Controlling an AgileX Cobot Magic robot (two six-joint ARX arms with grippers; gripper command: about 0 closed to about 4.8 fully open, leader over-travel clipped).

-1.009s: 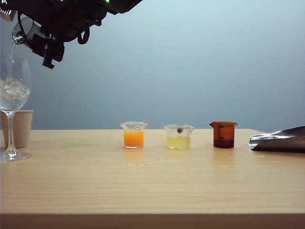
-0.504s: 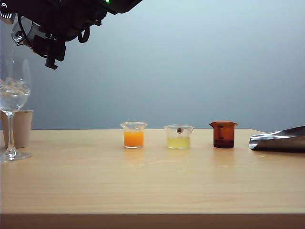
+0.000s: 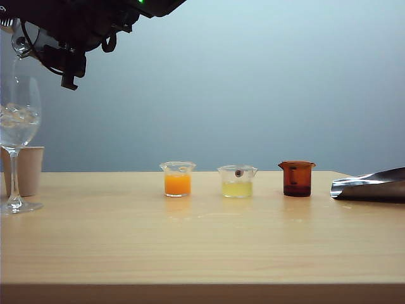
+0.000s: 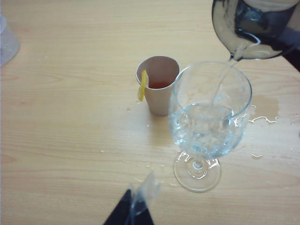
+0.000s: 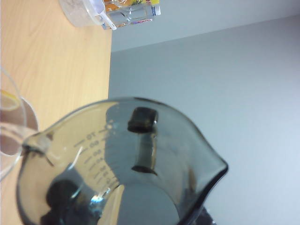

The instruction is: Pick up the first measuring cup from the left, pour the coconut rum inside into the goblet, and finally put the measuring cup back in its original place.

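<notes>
My right gripper [image 3: 38,45] has reached across to the far left and is shut on the first measuring cup [image 3: 20,43], a smoky grey cup [image 5: 126,168] tipped spout-down above the goblet [image 3: 18,120]. From the cup's spout [image 4: 236,54] a thin stream of clear coconut rum [image 4: 219,86] falls into the goblet's bowl [image 4: 208,112], which holds ice and clear liquid. The goblet stands upright beside a beige paper cup [image 4: 159,86]. Of my left gripper [image 4: 133,211] only a dark tip with a translucent piece shows, low and short of the goblet's foot; its opening is hidden.
An orange-filled cup [image 3: 177,179], a pale yellow cup [image 3: 237,182] and an amber cup [image 3: 297,178] stand in a row mid-table. A silver metal scoop [image 3: 373,185] lies at the right edge. Spilled drops [image 4: 265,119] wet the table by the goblet. A clear cup [image 4: 7,42] sits further off.
The right wrist has rolled further, tipping the measuring cup more steeply over the goblet. The goblet and the other cups have not moved.
</notes>
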